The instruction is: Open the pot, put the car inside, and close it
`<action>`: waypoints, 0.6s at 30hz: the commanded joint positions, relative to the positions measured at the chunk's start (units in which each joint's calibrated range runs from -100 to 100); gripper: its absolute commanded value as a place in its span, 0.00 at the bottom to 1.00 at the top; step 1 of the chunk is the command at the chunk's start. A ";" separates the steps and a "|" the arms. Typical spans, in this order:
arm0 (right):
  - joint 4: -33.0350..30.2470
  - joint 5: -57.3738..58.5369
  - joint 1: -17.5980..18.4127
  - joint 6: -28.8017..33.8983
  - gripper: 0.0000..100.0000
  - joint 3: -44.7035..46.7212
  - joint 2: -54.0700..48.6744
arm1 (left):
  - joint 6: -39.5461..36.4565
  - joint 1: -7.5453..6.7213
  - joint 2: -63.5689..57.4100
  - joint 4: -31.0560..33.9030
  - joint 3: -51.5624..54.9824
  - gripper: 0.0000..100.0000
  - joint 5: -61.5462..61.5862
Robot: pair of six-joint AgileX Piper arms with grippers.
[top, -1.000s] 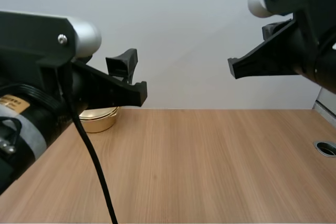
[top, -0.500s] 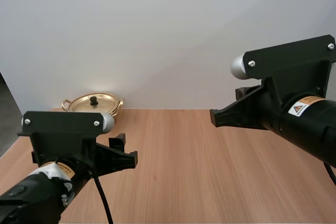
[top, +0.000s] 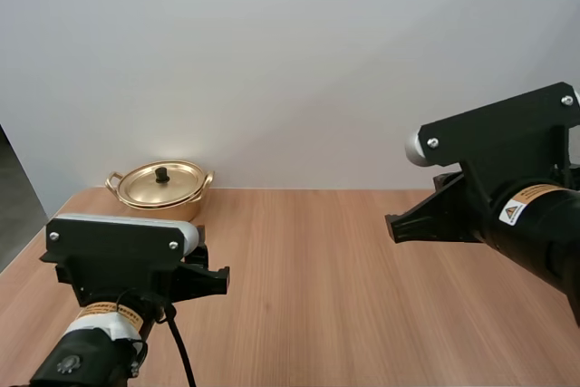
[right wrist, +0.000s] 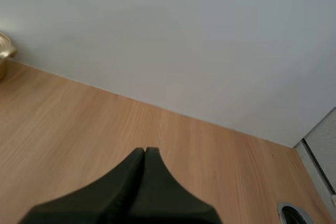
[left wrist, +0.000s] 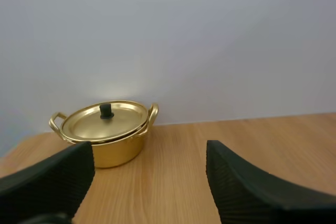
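We count one gold pot (top: pixel 160 189) with its one lid (top: pixel 163 178) on, sitting at the desk's (top: pixel 344 296) far left corner, plus two tools over the desk. Our left tool (left wrist: pixel 148 153) has its fingers spread apart, pot straight ahead, and our right tool (right wrist: pixel 145 153) is pressed together on nothing. The left wrist view gives us the lid's black knob (left wrist: pixel 106 110) up close, while the right wrist view adds one metal-ringed hole (right wrist: pixel 294 212) in the desk.

The gold pot (left wrist: pixel 107 142), lid (left wrist: pixel 105 121) on, stood on the wooden table (left wrist: pixel 262 129) by the wall (left wrist: pixel 210 40), beyond my left gripper's (left wrist: pixel 149 151) spread fingers (left wrist: pixel 247 192).
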 commanded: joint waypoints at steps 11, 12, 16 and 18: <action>-1.32 3.20 -1.09 0.03 0.00 0.80 -0.56 | -2.82 -0.02 -1.72 -0.84 4.55 0.99 8.00; -1.32 3.20 -1.10 0.03 0.00 1.19 -0.82 | -3.66 -0.02 -1.72 -0.84 4.55 0.99 8.13; -1.32 3.65 -1.15 0.03 0.00 2.21 -1.41 | -4.16 -0.02 -1.72 -0.55 4.55 0.99 8.13; -1.32 3.82 -1.15 0.03 0.00 2.14 -1.41 | -4.16 -0.02 -1.72 0.02 4.55 0.99 7.44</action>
